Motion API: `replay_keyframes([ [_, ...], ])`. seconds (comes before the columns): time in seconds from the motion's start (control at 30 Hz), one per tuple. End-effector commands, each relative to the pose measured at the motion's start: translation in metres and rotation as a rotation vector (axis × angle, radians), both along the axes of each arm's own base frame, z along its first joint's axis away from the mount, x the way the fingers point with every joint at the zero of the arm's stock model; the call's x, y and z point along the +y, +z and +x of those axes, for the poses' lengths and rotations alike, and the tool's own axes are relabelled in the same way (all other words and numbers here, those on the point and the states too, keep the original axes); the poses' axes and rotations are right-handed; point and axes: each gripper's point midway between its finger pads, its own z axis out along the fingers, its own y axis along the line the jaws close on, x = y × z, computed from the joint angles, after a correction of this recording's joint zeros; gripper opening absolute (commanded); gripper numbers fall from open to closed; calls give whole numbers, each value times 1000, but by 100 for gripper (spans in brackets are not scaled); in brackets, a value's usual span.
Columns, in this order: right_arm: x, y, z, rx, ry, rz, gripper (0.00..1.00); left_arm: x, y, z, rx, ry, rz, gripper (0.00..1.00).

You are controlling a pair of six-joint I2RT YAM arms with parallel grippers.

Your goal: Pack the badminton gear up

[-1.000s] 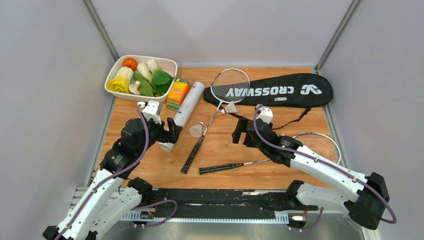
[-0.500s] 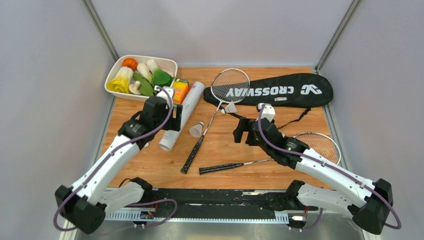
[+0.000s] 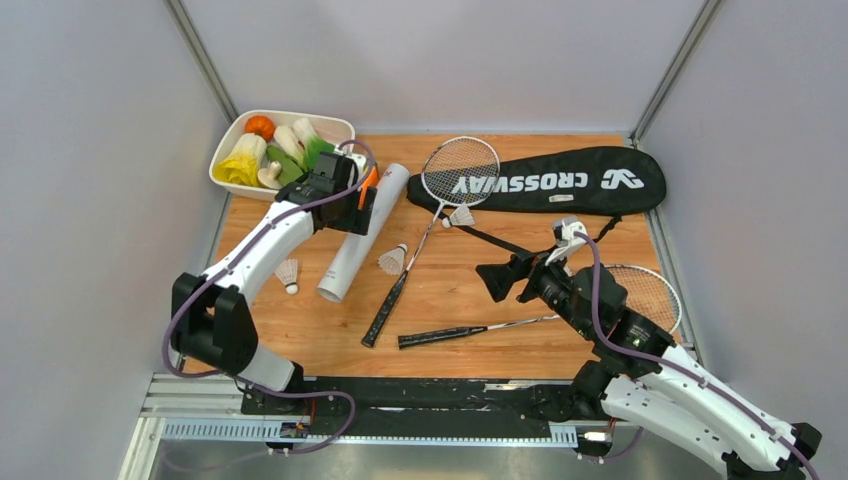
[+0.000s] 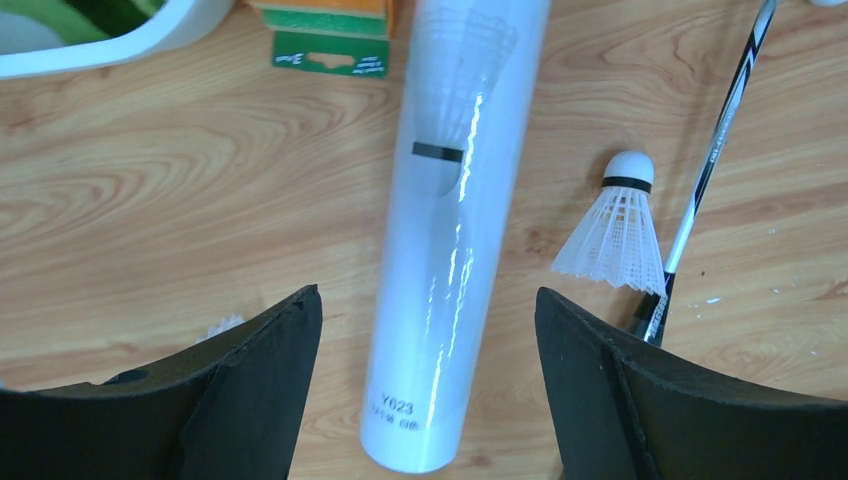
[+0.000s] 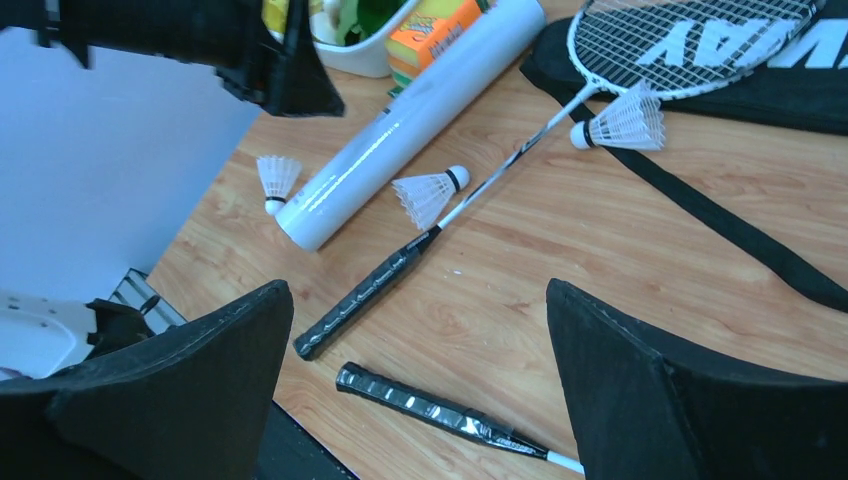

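Left wrist view: spread jaws straddling the white tube (image 4: 450, 250).
The left gripper (image 4: 425, 310) hangs wide open over the tube, which lies on the table (image 4: 150, 200) running 6 to 12 o'clock, a loose shuttlecock (image 4: 615, 225) at its 3 o'clock just beside a racket (image 4: 715, 150) shaft; the right gripper (image 3: 497, 280), equally spread, holds nothing. Closing off-centre could roll the slick tube — or knock the shuttlecock away.
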Motion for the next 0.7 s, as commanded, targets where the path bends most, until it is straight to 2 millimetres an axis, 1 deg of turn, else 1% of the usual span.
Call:
replay_keyframes([
  [0.0,6,25,-5,-92,56,51,100,-17,-6,22,8,-76,-13,84],
  [0.03,7,26,-5,-95,61,50,100,-17,-17,26,32,-72,3,84],
  [0.07,8,27,-6,-95,70,51,100,-17,-18,31,34,-64,14,84],
  [0.2,11,29,-9,-86,89,68,100,-23,-44,40,98,-58,21,83],
  [0.3,12,32,-11,-88,101,75,100,-21,-57,48,113,-36,45,83],
  [0.4,12,35,-12,-89,107,76,100,-18,-69,49,133,-30,69,82],
  [0.5,11,35,-13,-86,103,80,100,-17,-85,45,168,-38,85,81],
  [0.67,12,31,-12,-73,99,82,100,-16,-100,41,201,-43,88,81],
])
